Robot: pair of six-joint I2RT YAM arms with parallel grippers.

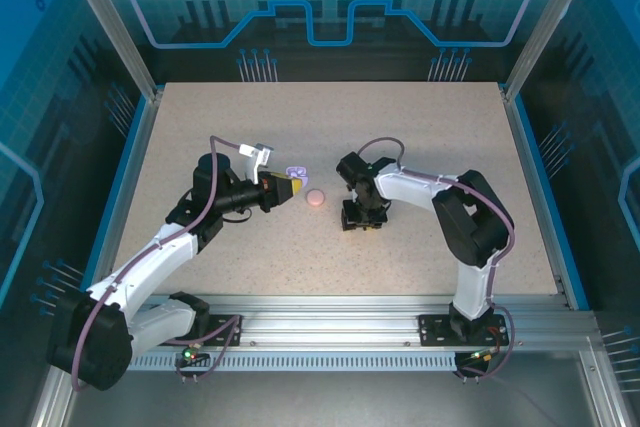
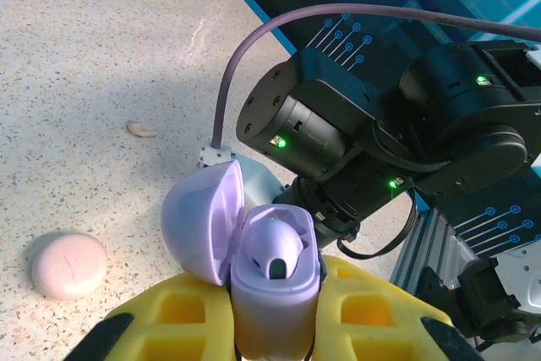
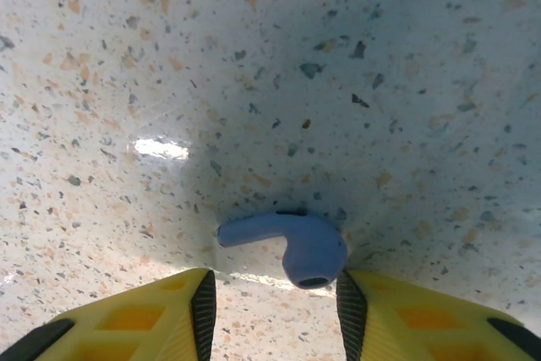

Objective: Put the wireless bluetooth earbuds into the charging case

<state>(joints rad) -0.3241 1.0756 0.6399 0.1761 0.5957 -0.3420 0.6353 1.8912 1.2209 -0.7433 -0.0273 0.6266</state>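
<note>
The left pincer [image 1: 289, 187] is clamped on the base of an open lilac case [image 1: 295, 175], holding it above the tabletop [image 1: 200, 127] a little left of centre. In the left wrist view its yellow fingers [image 2: 182, 314] press on both sides of the case, whose lid is hinged back, and a lilac earbud [image 2: 275, 247] sits inside the lower half. A closed pink case [image 1: 316, 198] rests on the tabletop just right of the lilac one and slightly nearer. A pale earbud [image 2: 142, 130] lies loose on the surface, beyond the pink case in that wrist view.

The right pincer [image 1: 362, 219] points down at the tabletop, right of the pink case. Its wrist view shows the two fingertips [image 3: 203, 310] spread apart with nothing between them. A purple earbud [image 3: 292, 243] lies flat on the tabletop just beyond them, its rounded head very close to one fingertip and its stem reaching toward the other side
</note>
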